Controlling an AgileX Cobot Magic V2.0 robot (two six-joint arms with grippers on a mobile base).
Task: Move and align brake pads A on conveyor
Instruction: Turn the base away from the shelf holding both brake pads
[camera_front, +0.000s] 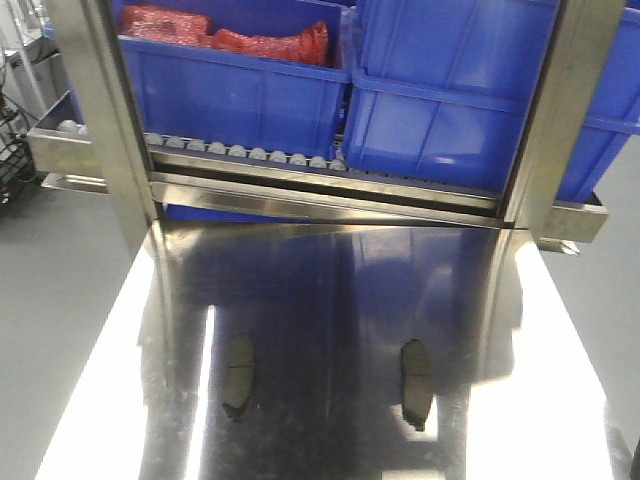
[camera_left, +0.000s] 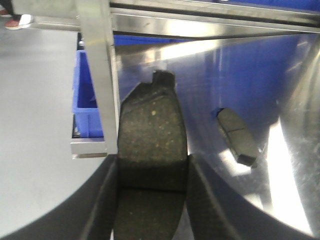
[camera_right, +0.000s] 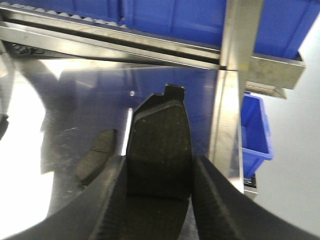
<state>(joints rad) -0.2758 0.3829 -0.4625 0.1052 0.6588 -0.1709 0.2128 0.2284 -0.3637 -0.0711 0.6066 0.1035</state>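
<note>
Left tool (camera_left: 150, 172) clamps 1 brake pad (camera_left: 152, 125); right tool (camera_right: 159, 175) clamps another pad (camera_right: 160, 135). 2 loose pads (camera_front: 238, 375) (camera_front: 415, 383) on bench (camera_front: 330, 290). Likely risk: edge pinch lets a pad twist, landing misaligned.

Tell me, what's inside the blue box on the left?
Inside the blue box lie red crinkly packets. Its wall hides anything beneath them.
</note>
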